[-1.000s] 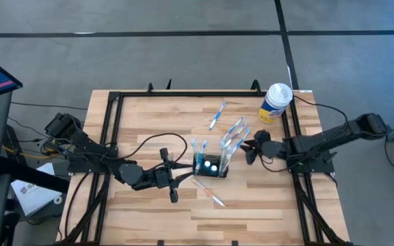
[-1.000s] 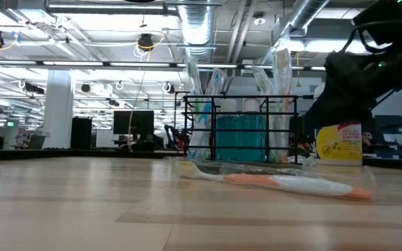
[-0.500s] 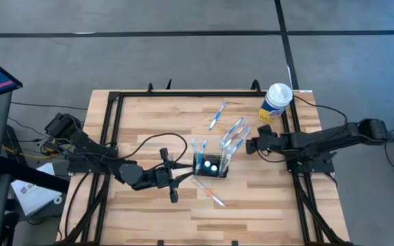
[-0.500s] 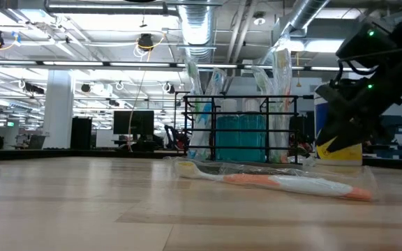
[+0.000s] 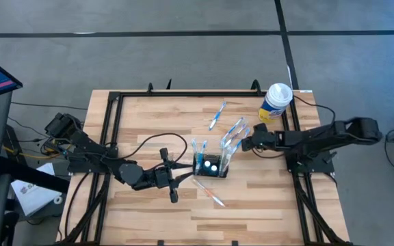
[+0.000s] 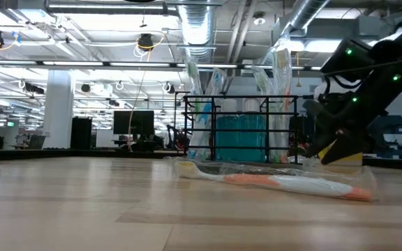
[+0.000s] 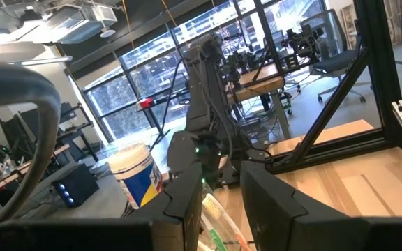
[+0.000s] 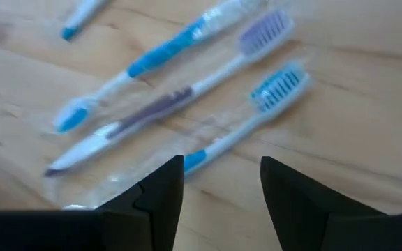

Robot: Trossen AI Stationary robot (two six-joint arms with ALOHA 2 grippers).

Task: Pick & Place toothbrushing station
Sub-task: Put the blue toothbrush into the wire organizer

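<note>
High view: one station (image 5: 211,165) mid-table, five loose toothbrushes (image 5: 217,115); right gripper (image 5: 246,143) spread, empty; left gripper (image 5: 183,179) half-open, holding nothing.

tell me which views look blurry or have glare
Right wrist view: the wrapped toothbrushes on the wood are soft with motion blur. Low view: bright ceiling lights glare overhead, and the orange toothbrush up close is slightly soft. Left wrist view: windows behind are washed out. High view: evenly lit and sharp.

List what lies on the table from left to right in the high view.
Left gripper → toothbrushing station → right gripper → white-and-yellow canister.
</note>
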